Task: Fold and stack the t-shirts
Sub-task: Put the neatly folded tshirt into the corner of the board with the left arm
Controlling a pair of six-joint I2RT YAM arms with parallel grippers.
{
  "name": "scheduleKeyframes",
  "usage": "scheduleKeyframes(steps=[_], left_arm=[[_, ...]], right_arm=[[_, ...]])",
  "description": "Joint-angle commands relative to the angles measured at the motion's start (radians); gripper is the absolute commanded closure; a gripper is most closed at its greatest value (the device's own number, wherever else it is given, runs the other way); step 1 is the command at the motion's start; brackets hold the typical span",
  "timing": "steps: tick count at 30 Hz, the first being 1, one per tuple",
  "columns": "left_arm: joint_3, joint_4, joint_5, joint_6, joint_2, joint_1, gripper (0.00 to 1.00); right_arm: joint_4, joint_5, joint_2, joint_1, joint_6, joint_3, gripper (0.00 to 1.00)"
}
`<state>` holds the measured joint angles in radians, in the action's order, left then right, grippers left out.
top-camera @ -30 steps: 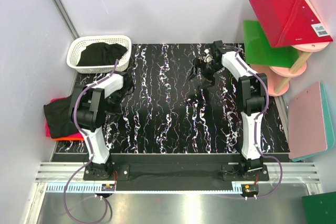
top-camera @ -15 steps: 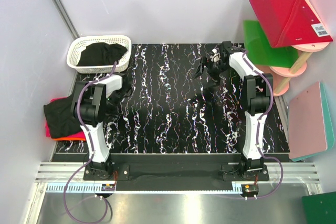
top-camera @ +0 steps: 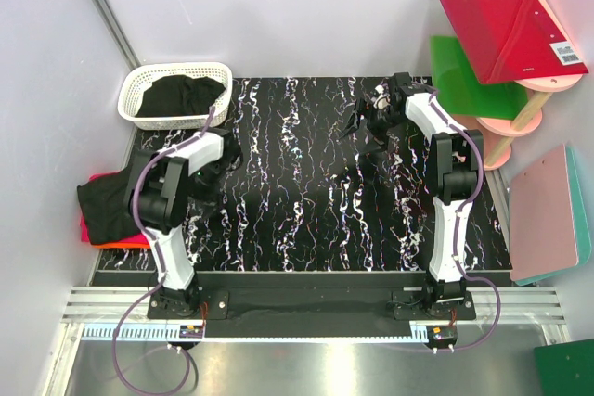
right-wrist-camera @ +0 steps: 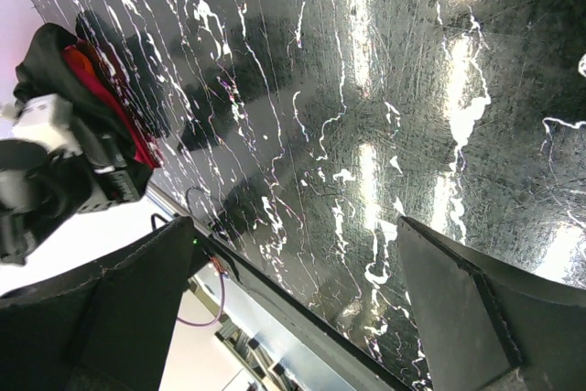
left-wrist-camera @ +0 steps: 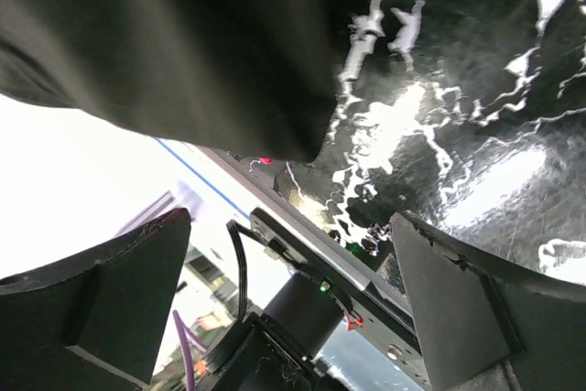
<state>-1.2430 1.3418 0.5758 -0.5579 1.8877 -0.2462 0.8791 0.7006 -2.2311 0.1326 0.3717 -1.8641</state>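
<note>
A black t-shirt [top-camera: 107, 203] lies crumpled on folded hot-pink and orange t-shirts [top-camera: 116, 242] at the table's left edge. Another black t-shirt [top-camera: 176, 97] sits in the white basket [top-camera: 139, 83]. My left gripper [top-camera: 215, 172] hovers over the table's left side, just right of the stack. In the left wrist view it [left-wrist-camera: 293, 290] is open with nothing between its fingers, and black cloth [left-wrist-camera: 165, 43] fills the upper left. My right gripper [top-camera: 362, 123] hangs open and empty over the far right of the table; its wrist view [right-wrist-camera: 293, 309] shows bare tabletop and the stack [right-wrist-camera: 87, 80] far off.
The tabletop [top-camera: 306, 201] is black with white marbling. Stiff red [top-camera: 510, 30] and green [top-camera: 469, 76] boards rest on a pink stand [top-camera: 520, 108] at the right. A pink board [top-camera: 548, 210] lies beside the table's right edge. Grey walls close in the left and back.
My left gripper closed, then opened wide, and its arm swung slightly right, away from the stack. My right gripper drifted a little right and stayed open.
</note>
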Motion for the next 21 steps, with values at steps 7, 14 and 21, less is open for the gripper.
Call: scheduleKeyframes(steps=[7, 14, 21], left_arm=[[-0.01, 0.073, 0.056, -0.01, 0.113, 0.022, 0.23], [0.011, 0.059, 0.079, -0.026, 0.119, 0.079, 1.0], [0.043, 0.056, 0.085, -0.039, 0.047, 0.169, 1.0]], right_arm=[[-0.019, 0.017, 0.051, -0.005, -0.002, 0.009, 0.0], [-0.022, 0.028, 0.041, -0.013, -0.001, 0.019, 0.0], [-0.022, 0.042, 0.033, -0.019, 0.003, 0.023, 0.0]])
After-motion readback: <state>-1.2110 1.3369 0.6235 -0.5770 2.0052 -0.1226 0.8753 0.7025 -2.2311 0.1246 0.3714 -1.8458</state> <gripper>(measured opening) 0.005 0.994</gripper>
